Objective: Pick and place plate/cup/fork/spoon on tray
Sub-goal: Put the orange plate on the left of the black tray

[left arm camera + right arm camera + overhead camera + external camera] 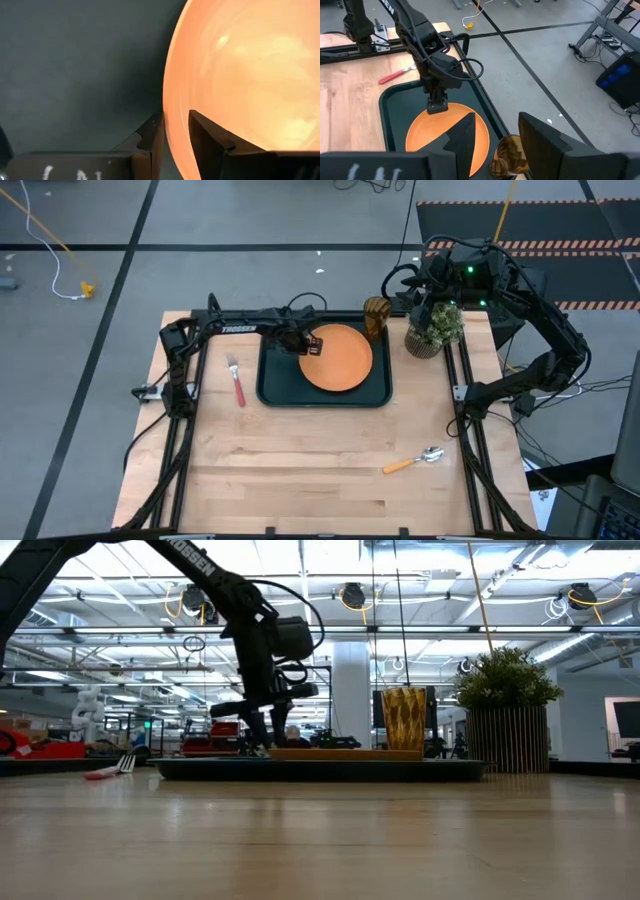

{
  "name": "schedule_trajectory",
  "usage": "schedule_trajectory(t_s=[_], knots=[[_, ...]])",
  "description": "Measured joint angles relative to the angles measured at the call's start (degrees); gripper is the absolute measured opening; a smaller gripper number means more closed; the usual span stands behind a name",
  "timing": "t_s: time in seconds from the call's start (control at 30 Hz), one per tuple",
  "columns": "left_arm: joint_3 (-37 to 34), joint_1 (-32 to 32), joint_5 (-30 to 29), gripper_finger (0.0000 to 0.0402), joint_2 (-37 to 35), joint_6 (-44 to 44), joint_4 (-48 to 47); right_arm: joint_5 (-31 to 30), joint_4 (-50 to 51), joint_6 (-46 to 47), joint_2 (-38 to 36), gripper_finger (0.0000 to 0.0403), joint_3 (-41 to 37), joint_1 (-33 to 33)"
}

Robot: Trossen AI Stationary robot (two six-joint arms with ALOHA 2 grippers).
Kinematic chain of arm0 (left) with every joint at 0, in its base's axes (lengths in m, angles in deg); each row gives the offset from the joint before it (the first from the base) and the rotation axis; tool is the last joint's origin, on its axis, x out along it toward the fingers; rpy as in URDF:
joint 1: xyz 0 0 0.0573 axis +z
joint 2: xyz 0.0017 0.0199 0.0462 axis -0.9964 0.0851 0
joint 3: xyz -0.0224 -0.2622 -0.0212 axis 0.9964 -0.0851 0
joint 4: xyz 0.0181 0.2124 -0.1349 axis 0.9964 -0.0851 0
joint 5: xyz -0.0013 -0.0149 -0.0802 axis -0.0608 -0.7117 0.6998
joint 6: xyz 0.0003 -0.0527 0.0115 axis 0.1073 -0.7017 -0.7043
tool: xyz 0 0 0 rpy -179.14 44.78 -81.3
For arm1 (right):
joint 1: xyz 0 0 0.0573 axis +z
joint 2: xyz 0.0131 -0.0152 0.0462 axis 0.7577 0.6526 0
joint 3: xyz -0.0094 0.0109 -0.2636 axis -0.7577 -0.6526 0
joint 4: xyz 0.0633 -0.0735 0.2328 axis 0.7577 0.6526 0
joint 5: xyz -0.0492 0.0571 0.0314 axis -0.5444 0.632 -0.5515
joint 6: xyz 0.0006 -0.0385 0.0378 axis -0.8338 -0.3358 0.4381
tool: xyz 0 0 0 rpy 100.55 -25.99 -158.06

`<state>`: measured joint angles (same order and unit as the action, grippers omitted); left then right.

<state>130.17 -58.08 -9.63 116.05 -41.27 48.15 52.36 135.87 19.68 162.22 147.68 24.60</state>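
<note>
Over on the left side of the wooden table (300,480), the fork (236,380) lies flat on the bare wood, tines toward the far edge, red handle toward the near edge, just beside the tray's left rim but not on it. Moving in, the left arm reaches across from the left, and the left gripper (311,347) is down at the plate's left edge. In its wrist view the two dark fingers (150,137) straddle the plate's rim with a narrow gap between them; whether they actually pinch the rim or just bracket it is hard to call from here. The plate (335,358) sits inside the tray (275,385), filling its middle and right portion. At the tray's far right corner stands the cup (376,318), upright, just inside the rim on the tray. Next to it on the right is the potted plant (433,330). Above that hangs the right gripper (495,132), raised well off the table with its fingers spread apart and nothing between them. Nearer the front right, the spoon (415,460) lies on the wood, well apart from the tray.
</note>
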Motion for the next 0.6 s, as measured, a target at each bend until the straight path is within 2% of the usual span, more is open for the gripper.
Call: schedule_trajectory(t_s=[0.6], knots=[[0.0, -5.8, 0.1, 0.0092, 0.0, -7.2, 1.7, 0.0, 0.2, -0.8, 0.0, 0.0144, 0.0, 0.0]])
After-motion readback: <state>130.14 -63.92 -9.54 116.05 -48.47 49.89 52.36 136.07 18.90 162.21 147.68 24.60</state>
